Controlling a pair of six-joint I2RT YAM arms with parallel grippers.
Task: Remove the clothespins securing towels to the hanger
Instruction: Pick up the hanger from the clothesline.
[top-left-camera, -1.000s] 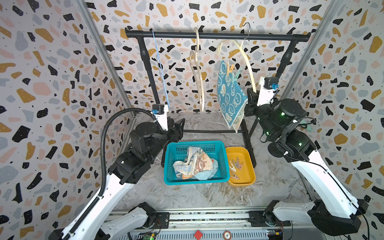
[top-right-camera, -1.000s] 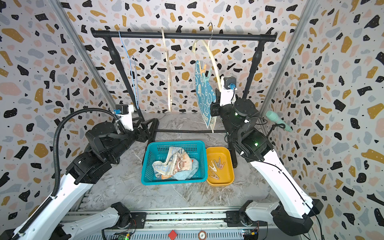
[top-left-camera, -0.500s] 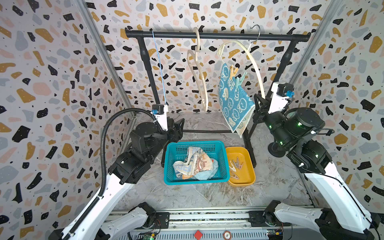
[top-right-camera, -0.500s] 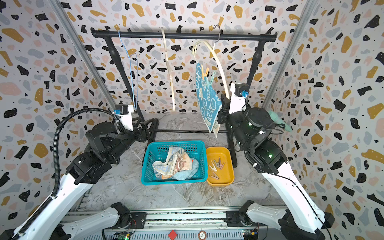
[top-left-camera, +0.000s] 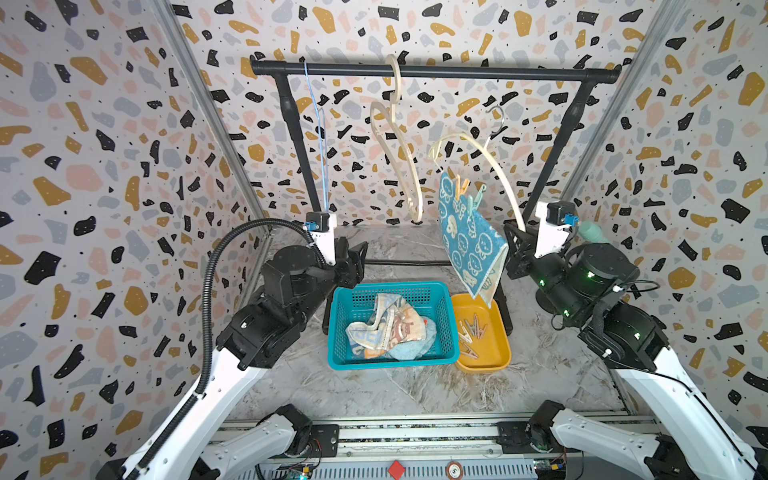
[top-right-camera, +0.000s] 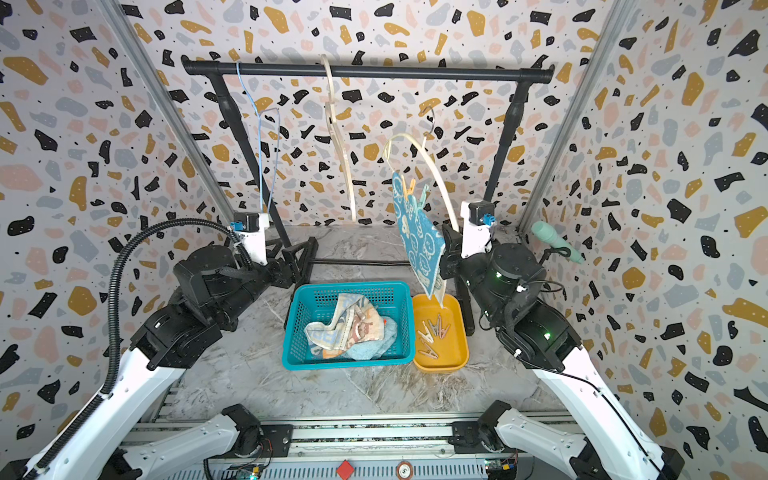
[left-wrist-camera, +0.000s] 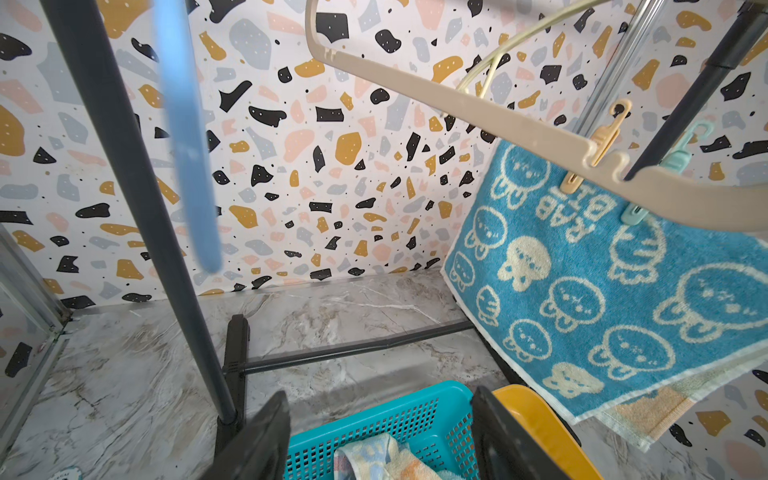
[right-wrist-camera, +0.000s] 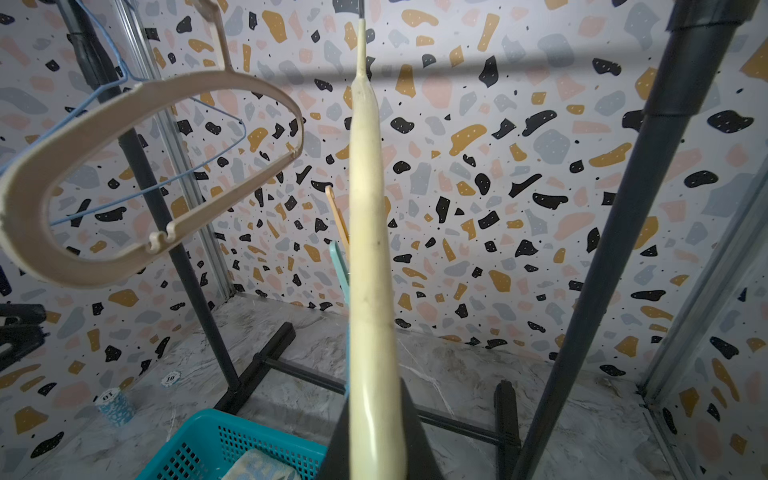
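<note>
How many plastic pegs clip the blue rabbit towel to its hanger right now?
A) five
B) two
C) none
B: a peach plastic clothespin and a mint-green plastic clothespin both pinch the top edge of the teal rabbit-print terry towel, which hangs on the cream plastic hanger.

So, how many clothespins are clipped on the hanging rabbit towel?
2. A peach clothespin and a mint clothespin sit side by side on the top edge of the rabbit towel. More might be hidden behind the cloth.
</note>
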